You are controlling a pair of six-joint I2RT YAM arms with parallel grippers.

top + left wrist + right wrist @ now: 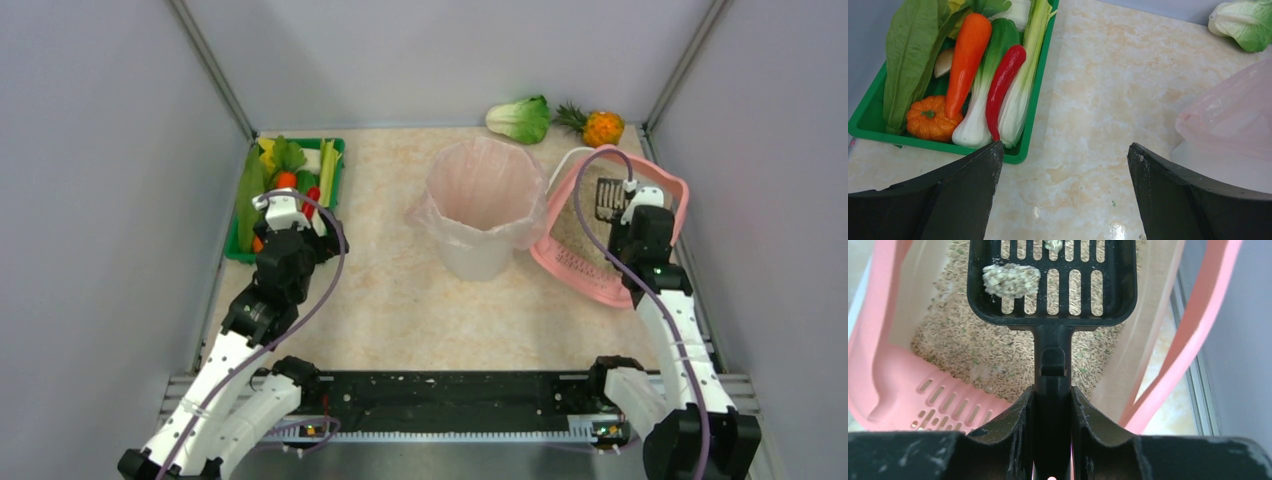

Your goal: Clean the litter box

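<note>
The litter box [560, 262] sits at the far right of the table [400, 300], beside the white bin [480, 258]. The right gripper [1052, 400] is clamped on the handle of the black scoop [1048, 325]. Only the right wrist view shows a clump [1011, 280], probably waste, lying on the scoop's slots. The left gripper [1063, 155] hangs with its fingers spread apart near the green tray [868, 120].

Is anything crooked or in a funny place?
Yes. The litter box sits crooked on the table, next to the bin. A cabbage and a pineapple lie loose at the far edge, outside the green tray holding the other vegetables. The scoop in the right gripper holds a clump. I see no spilled litter.
</note>
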